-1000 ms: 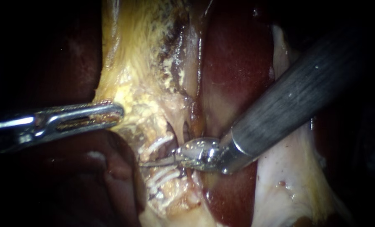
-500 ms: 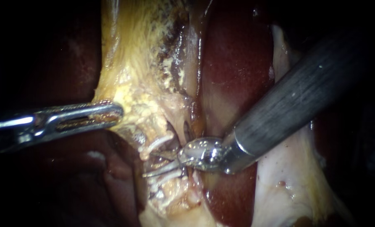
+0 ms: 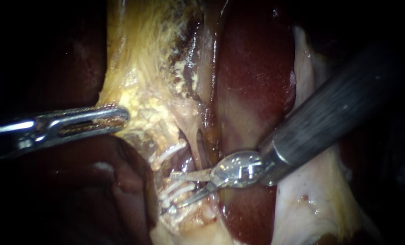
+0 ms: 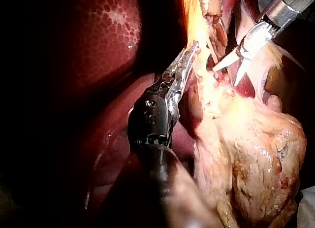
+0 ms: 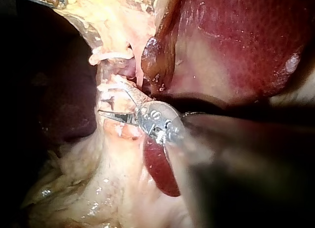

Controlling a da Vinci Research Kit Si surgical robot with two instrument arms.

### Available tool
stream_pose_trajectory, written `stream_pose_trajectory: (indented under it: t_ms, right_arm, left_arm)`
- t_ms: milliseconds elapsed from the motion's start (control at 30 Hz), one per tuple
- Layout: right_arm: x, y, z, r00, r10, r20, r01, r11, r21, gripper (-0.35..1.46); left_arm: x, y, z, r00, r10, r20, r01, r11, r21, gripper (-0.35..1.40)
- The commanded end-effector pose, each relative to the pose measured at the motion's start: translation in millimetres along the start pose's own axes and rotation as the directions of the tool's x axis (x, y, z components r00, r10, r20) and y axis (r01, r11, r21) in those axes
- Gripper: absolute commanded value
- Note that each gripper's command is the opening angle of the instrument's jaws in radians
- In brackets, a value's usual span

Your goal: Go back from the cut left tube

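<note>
Nearest the camera is the right instrument (image 3: 178, 189). Its dark shaft comes in big from the upper right and crosses in front of the liver (image 3: 252, 90). The two thin blades are spread in a clear V and there's clipped tissue between them. Both wrist views show that V too.

Right at the blade tips is the left tube (image 3: 159, 159), and it's cut through. One stump sits above the tips and the other below, with a dark gap between them. White clips (image 3: 175, 191) cross both stumps. The upper blade points into the gap just over the lower clips. The lower blade slants down along the side of those clips. Can't tell if either blade actually touches anything, it's super close though. Just right of the cut, a thin pale strand (image 3: 197, 147) runs down uncut.

A bit further back and off to the left, the left instrument (image 3: 123, 115) comes in almost level. Its slotted jaws are clamped on the edge of the yellow tissue (image 3: 139, 81), which the left wrist view shows drawn into a taut band.

Behind all that, the yellow tissue runs up the middle and the dark red liver sits right of it. Pale tissue (image 3: 311, 195) lies below the shaft.
</note>
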Motion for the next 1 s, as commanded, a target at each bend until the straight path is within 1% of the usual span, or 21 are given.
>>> stream_pose_trajectory:
  t_ms: [33, 167, 267, 333, 467, 600, 800, 933, 1000]
  right_arm:
    - [0.3, 0.2, -0.9, 1.0, -0.014, 0.001, 0.014, 1.0, -0.015, 1.43]
    - [1.4, 1.4, -5.4, 0.999, -0.04, 0.011, 0.04, 0.997, -0.068, 1.43]
    - [2.1, 2.1, -7.8, 0.998, -0.057, 0.007, 0.057, 0.994, -0.097, 1.43]
    - [2.4, 2.4, -8.9, 0.998, -0.064, 0.006, 0.064, 0.991, -0.115, 1.43]
    - [3.0, 3.0, -10.9, 0.996, -0.084, 0.022, 0.086, 0.985, -0.146, 1.43]
    - [3.4, 3.3, -12.0, 0.995, -0.095, 0.028, 0.098, 0.98, -0.171, 1.43]
    - [3.7, 3.4, -12.7, 0.994, -0.104, 0.027, 0.107, 0.979, -0.175, 1.43]
    - [3.9, 3.2, -12.8, 0.993, -0.116, 0.029, 0.119, 0.978, -0.174, 1.43]
    - [4.0, 3.2, -12.8, 0.992, -0.121, 0.03, 0.125, 0.977, -0.174, 1.43]
  left_arm:
    - [0.0, 0.0, 0.0, 1.0, 0.0, 0.0, 0.0, 1.0, 0.001, -0.35]
    - [0.0, 0.2, 0.0, 1.0, 0.0, 0.0, 0.0, 1.0, 0.001, -0.35]
    - [0.0, 0.2, 0.0, 1.0, 0.0, 0.0, 0.0, 1.0, 0.001, -0.35]
    - [0.0, 0.2, 0.0, 1.0, 0.0, 0.0, 0.0, 1.0, 0.001, -0.35]
    - [0.0, 0.2, 0.0, 1.0, 0.0, 0.0, 0.0, 1.0, 0.001, -0.35]
    - [0.0, 0.2, 0.0, 1.0, 0.0, 0.0, 0.0, 1.0, 0.001, -0.35]
    - [0.0, 0.2, 0.1, 1.0, 0.0, 0.0, 0.0, 1.0, 0.0, -0.35]
    - [0.3, 0.2, 1.0, 1.0, 0.008, 0.002, -0.008, 1.0, -0.005, -0.35]
    - [0.8, 0.4, 1.9, 1.0, 0.004, 0.007, -0.004, 1.0, -0.012, -0.35]
